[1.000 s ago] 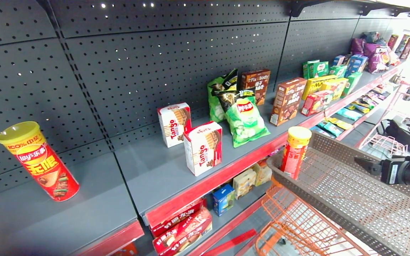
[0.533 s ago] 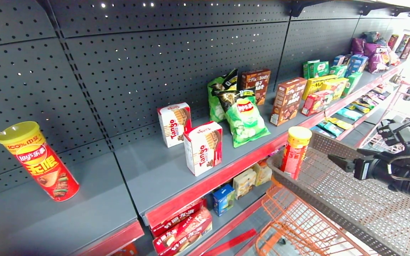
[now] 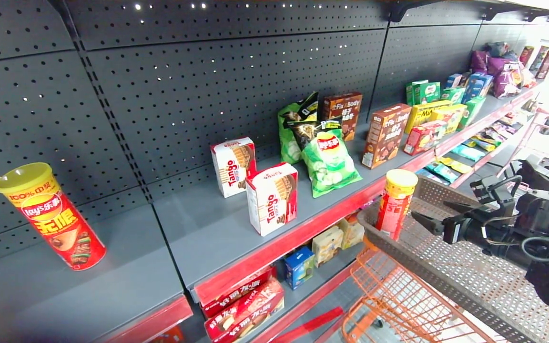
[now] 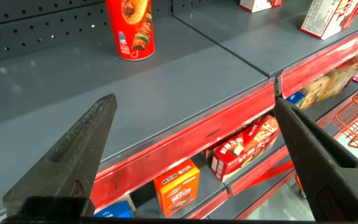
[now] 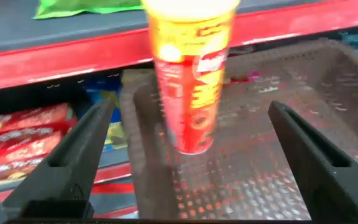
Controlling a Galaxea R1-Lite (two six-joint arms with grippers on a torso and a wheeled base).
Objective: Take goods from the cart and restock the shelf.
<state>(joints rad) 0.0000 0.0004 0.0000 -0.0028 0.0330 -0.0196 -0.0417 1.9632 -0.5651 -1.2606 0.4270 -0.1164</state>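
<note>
A red chip can with a yellow lid (image 3: 395,204) stands upright in the near-left corner of the cart's grey perforated tray (image 3: 474,271). My right gripper (image 3: 431,213) hovers open just to its right, over the tray, fingers pointed at the can. In the right wrist view the can (image 5: 191,74) stands ahead of the open right gripper (image 5: 191,107), apart from both fingers. A matching chip can (image 3: 50,216) stands on the grey shelf (image 3: 217,228) at far left. My left gripper (image 4: 194,104) is open and holds nothing, in front of the shelf's red edge, with that can (image 4: 130,28) beyond it.
Two white wafer boxes (image 3: 272,197), green chip bags (image 3: 329,159) and brown boxes (image 3: 385,136) stand along the shelf. Bare shelf space lies between the left can and the wafer boxes. An orange wire basket (image 3: 398,305) hangs under the tray. Lower shelves hold more boxes (image 3: 243,309).
My right arm has moved left across the cart tray, bringing its open gripper close to the chip can. The goods on the shelf have not moved.
</note>
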